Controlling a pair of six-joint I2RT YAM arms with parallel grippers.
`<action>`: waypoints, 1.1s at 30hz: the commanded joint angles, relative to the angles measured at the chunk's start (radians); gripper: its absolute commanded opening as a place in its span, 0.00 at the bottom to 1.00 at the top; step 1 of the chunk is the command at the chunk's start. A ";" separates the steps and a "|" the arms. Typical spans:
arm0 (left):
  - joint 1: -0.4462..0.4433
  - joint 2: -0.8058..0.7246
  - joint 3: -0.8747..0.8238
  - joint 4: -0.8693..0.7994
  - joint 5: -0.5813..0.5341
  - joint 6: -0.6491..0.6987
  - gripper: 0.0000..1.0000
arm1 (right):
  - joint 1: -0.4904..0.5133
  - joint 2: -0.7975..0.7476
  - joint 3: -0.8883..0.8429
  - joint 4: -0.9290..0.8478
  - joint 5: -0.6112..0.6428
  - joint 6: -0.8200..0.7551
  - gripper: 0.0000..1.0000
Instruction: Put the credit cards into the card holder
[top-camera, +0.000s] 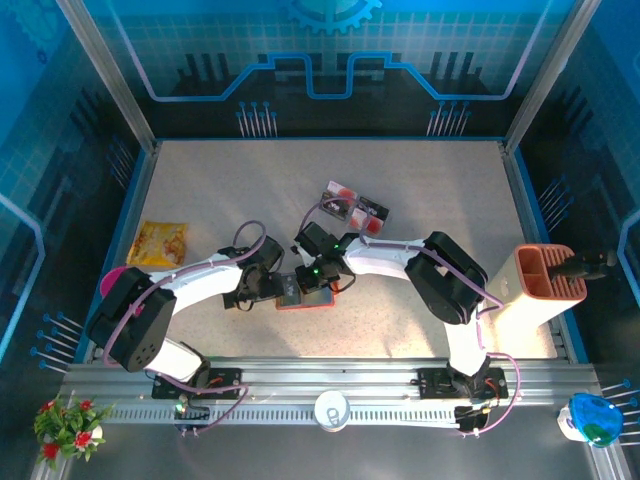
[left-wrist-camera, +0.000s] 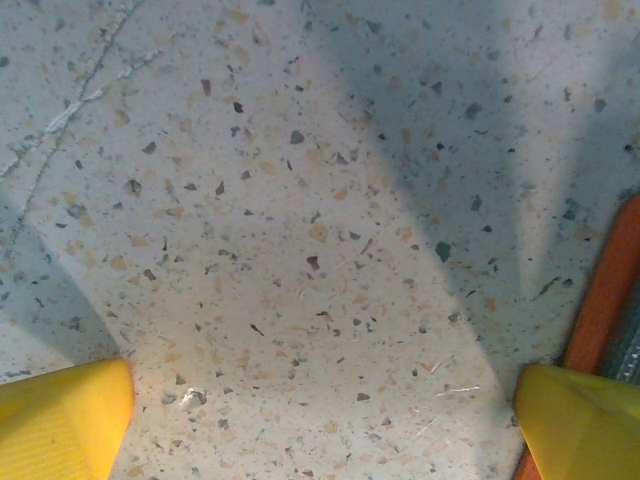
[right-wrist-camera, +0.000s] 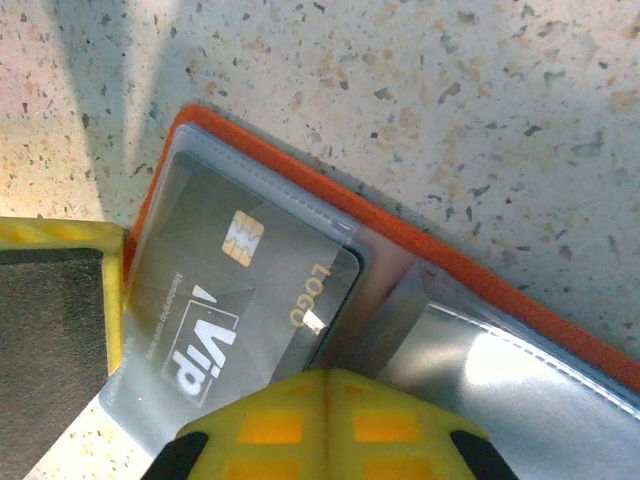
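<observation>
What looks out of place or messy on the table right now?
Nothing looks spilled or damaged. The loose credit cards lie in an overlapping heap, askew to one another, on the table beyond the card holder. One grey card sits in the holder's clear pocket, roughly square to it.

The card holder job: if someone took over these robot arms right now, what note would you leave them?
Left gripper: open, over bare table beside the card holder.
Right gripper: shut, tips at the near edge of a grey VIP card.
Done: that card seems slid into a clear pocket of the open card holder.
Left: the other credit cards lie clustered on the table beyond the holder; they go in next.
</observation>
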 joint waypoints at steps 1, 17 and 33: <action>0.006 0.027 -0.013 0.039 0.029 0.018 0.99 | 0.037 0.011 0.008 -0.038 -0.043 -0.009 0.00; 0.052 -0.177 0.094 -0.068 0.039 0.070 0.99 | -0.038 -0.094 -0.066 0.037 -0.114 0.029 0.05; 0.068 -0.285 0.043 0.162 0.270 0.055 0.99 | -0.083 -0.230 -0.235 0.078 -0.051 0.019 0.05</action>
